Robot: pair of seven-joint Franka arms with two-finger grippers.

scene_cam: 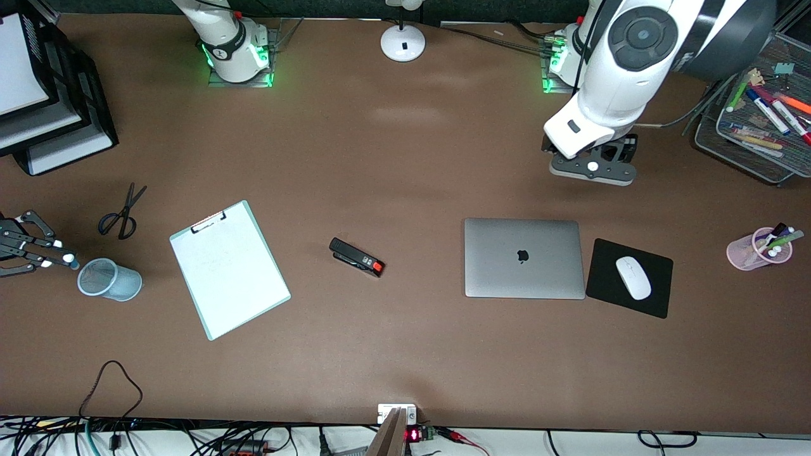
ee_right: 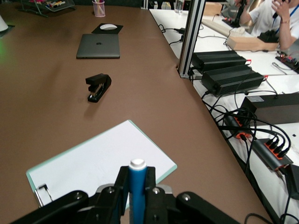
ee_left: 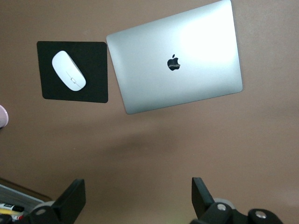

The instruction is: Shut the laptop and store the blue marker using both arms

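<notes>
The laptop (scene_cam: 523, 256) lies closed on the brown table, silver lid up with the dark apple logo; it also shows in the left wrist view (ee_left: 175, 63) and in the right wrist view (ee_right: 98, 45). My left gripper (scene_cam: 592, 168) hangs open and empty (ee_left: 137, 198) over bare table, between the laptop and its base. My right gripper (scene_cam: 60, 252) is at the right arm's end of the table, shut on the blue marker (ee_right: 137, 186), whose white end points out past the fingers. Its tip (scene_cam: 73, 259) is just beside the rim of a pale blue mesh cup (scene_cam: 109, 279).
A white mouse (scene_cam: 632, 277) sits on a black mouse pad (scene_cam: 659, 297) beside the laptop. A stapler (scene_cam: 357, 256), clipboard (scene_cam: 228, 269) and scissors (scene_cam: 120, 215) lie mid-table. A pink cup of markers (scene_cam: 760, 248), a mesh tray (scene_cam: 760, 114), black paper trays (scene_cam: 44, 95) and a lamp base (scene_cam: 403, 43) stand around.
</notes>
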